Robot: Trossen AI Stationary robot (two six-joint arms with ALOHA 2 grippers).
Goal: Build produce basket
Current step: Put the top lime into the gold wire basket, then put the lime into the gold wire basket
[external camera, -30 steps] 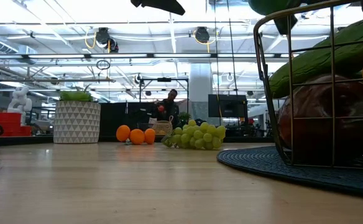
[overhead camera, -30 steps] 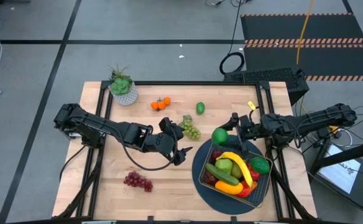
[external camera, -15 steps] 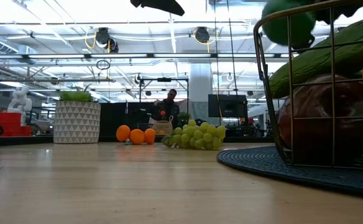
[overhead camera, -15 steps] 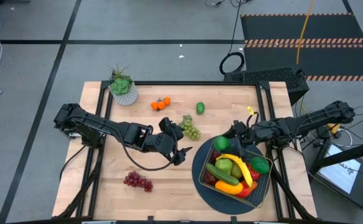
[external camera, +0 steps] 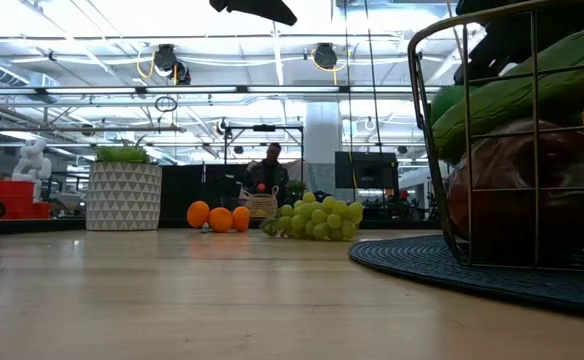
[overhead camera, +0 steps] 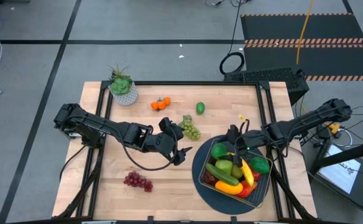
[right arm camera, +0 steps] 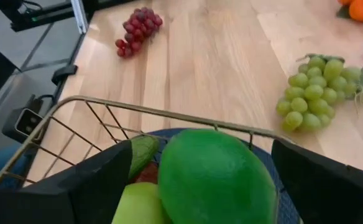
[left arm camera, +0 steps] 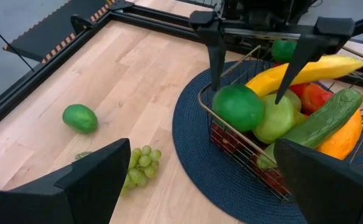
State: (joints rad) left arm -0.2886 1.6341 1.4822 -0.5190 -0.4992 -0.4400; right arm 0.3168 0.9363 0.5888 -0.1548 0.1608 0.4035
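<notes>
The wire basket (overhead camera: 204, 179) stands on a round dark blue mat (overhead camera: 197, 163) at the table's near right. It is piled with produce: a banana (overhead camera: 244, 167), a cucumber (overhead camera: 222, 174), pears and red fruit. A round green fruit (left arm camera: 237, 107) lies on top of the pile, in the basket's far left corner. My right gripper (left arm camera: 251, 86) hangs open over that corner, one finger on either side of the green fruit (right arm camera: 215, 177) and apart from it. My left gripper (overhead camera: 183, 155) waits open over the table's middle.
Loose on the wood lie green grapes (overhead camera: 190, 128), purple grapes (overhead camera: 138, 181) near the front left, small oranges (overhead camera: 161, 104) and a lime (overhead camera: 200, 108) toward the back. A potted plant (overhead camera: 122, 87) stands at the far left corner.
My right gripper has come down and toward the table's near edge, tipping its fingers downward over the basket. The green fruit it carried has sunk from above the rim onto the pile, and the fingers have let it go.
</notes>
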